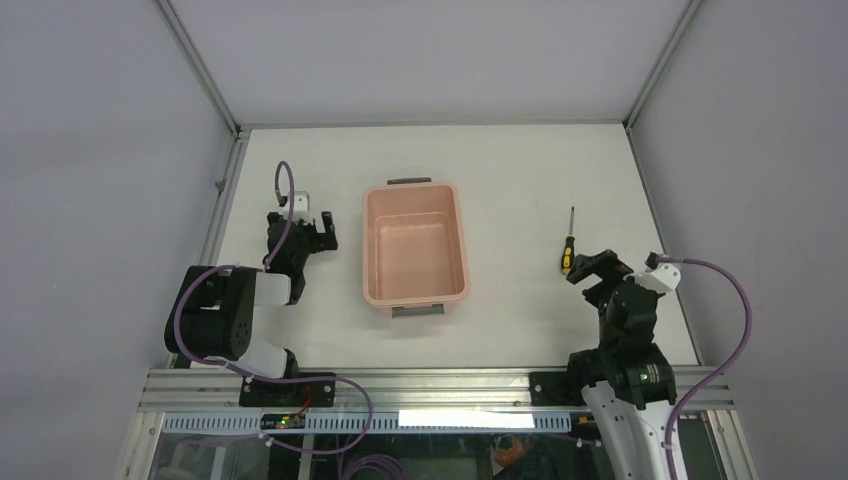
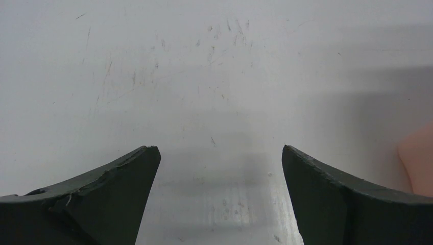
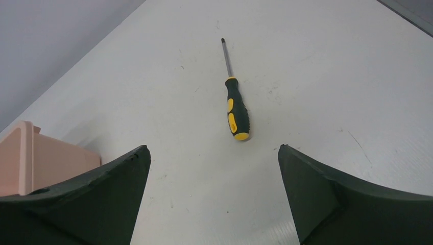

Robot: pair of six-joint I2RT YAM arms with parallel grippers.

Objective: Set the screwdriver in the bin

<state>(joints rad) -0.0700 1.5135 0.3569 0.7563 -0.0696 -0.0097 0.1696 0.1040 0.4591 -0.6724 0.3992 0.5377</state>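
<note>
The screwdriver (image 1: 568,244), with a yellow-and-black handle and thin dark shaft, lies flat on the white table right of the bin, shaft pointing away. It also shows in the right wrist view (image 3: 235,100), just ahead of the fingers. My right gripper (image 1: 592,267) (image 3: 213,153) is open and empty, close behind the handle end. The salmon-pink bin (image 1: 371,292) stands empty at the table's middle; its corner shows in the right wrist view (image 3: 30,155). My left gripper (image 1: 318,229) (image 2: 219,153) is open and empty over bare table, left of the bin.
Grey enclosure walls and metal frame rails (image 1: 228,190) border the table on the left, back and right. The bin's edge (image 2: 418,158) shows at the right of the left wrist view. The arm bases stand on the front rail (image 1: 440,385).
</note>
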